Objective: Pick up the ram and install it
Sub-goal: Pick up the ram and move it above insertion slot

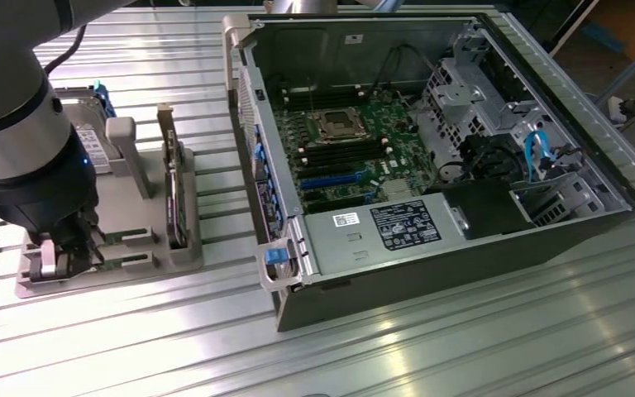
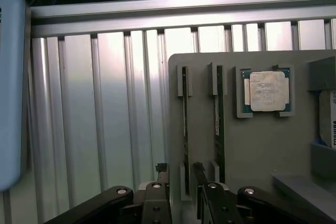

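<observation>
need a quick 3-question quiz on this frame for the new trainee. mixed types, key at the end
1. True or false: the gripper hangs over the open computer case.
2. Multiple choice: in the grey holder, what lies in the square recess beside the ram sticks? A) CPU chip B) fan C) battery
3. Fill in: ___ ram sticks stand on edge in the holder.

Key: 1 false, it is down at the holder, with one finger on each side of one of the ram sticks; 2 A; 3 two.
</observation>
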`<state>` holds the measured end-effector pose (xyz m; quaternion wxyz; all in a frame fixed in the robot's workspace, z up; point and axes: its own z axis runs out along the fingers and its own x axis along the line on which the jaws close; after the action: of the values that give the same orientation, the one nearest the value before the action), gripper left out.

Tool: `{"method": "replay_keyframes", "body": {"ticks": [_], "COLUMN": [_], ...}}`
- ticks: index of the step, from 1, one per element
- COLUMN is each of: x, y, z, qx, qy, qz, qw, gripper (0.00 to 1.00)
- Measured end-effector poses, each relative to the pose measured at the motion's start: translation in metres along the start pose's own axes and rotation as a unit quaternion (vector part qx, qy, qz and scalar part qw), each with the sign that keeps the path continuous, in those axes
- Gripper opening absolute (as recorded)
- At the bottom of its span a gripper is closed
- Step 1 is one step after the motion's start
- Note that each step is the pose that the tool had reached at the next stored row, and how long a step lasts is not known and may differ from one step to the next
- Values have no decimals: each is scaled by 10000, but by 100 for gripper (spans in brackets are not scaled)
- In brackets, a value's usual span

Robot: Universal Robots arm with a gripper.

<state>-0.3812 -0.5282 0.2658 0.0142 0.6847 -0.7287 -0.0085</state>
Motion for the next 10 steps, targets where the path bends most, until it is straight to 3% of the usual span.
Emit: {"method": "replay_keyframes", "body": {"ticks": [10], "x": [-5], "y": [-2], "z": [25], "qx": [0], "qy": [0], "qz": [-1], "qw": [10000], "gripper": [30]}}
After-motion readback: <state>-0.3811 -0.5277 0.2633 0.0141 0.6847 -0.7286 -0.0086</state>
